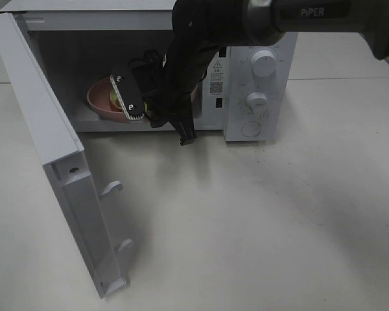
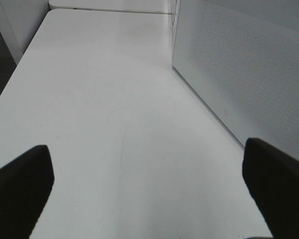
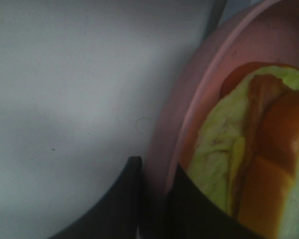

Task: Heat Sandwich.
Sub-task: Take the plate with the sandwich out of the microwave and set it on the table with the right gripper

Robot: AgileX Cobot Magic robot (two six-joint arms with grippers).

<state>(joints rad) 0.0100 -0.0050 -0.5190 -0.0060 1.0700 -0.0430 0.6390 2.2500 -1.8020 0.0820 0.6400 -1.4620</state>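
Note:
The sandwich (image 1: 115, 97) lies on a pink plate (image 1: 98, 107) inside the open microwave (image 1: 256, 65). My right gripper (image 1: 154, 116) reaches into the cavity from the upper right, and the arm hides much of the plate. In the right wrist view the dark fingertips (image 3: 124, 199) are pinched on the pink plate's rim (image 3: 189, 99), right next to the sandwich (image 3: 239, 164) with its yellow-green filling and tan crust. My left gripper (image 2: 149, 194) is open over bare table, with nothing between its fingers (image 2: 20, 184). It does not show in the exterior high view.
The microwave door (image 1: 52, 142) swings wide open to the left, handle toward the table's front. Two knobs and a button are on the right-hand panel. A white dotted panel (image 2: 249, 64) stands close beside the left gripper. The white table (image 1: 259, 220) stretches in front.

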